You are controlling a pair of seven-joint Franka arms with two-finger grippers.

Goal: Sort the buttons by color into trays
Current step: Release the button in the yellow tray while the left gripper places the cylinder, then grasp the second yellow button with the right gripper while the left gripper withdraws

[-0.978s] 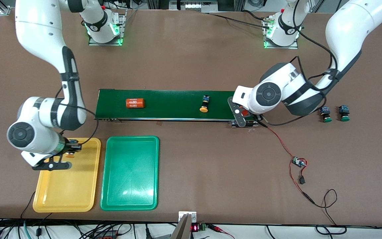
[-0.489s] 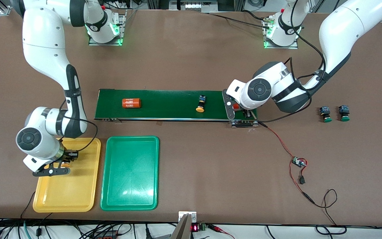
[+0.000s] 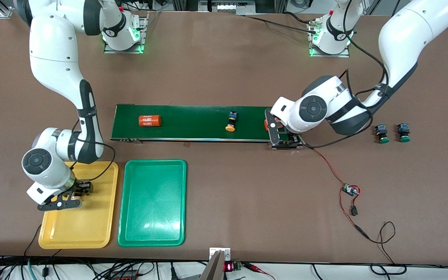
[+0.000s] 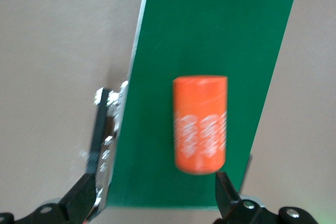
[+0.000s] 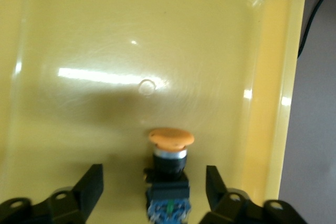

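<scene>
1. Two trays sit side by side near the front camera, toward the right arm's end of the worktop [image 3: 224, 70]: yellow tray [image 3: 91, 229] at the outer end, green tray [image 3: 152, 202] just beside it, w/ nothing seen in the green one.
2. Right end effector [image 5: 153, 182] is low over the yellow tray, fingers [image 5: 90, 184] spread apart, gripping nothing. Btwn them a yellow-orange button [image 5: 168, 174] lies on the tray floor, cap [image 5: 171, 137] pointing away from the wrist, clear of both fingers. In the front view the wrist mostly hides it.
3. 2nd yellow-orange button [image 3: 231, 121] lies on its side on the dark-green conveyor belt [image 3: 193, 124], roughly mid-belt, cap toward the front camera.
4. Orange cylinder printed "4680" [image 3: 149, 121] lies on the belt toward the right arm's end, well apart from that button.
5. Left end effector [image 4: 157, 192] hangs over the belt's end toward the left arm's end of the worktop, fingers [image 4: 84, 198] wide apart, holding nothing. A 2nd orange cylinder [image 4: 200, 124] lies on the belt just ahead of the fingertips, not clamped; whether it touches one finger I can't tell.
6. Two green buttons [image 3: 382, 133] [image 3: 403, 132] stand on the bare worktop toward the left arm's end, just beside each other, near but off the belt, well apart from both trays.
7. Red-and-black wire w/ a small circuit board [image 3: 350, 190] runs from the belt's end toward the front camera.
</scene>
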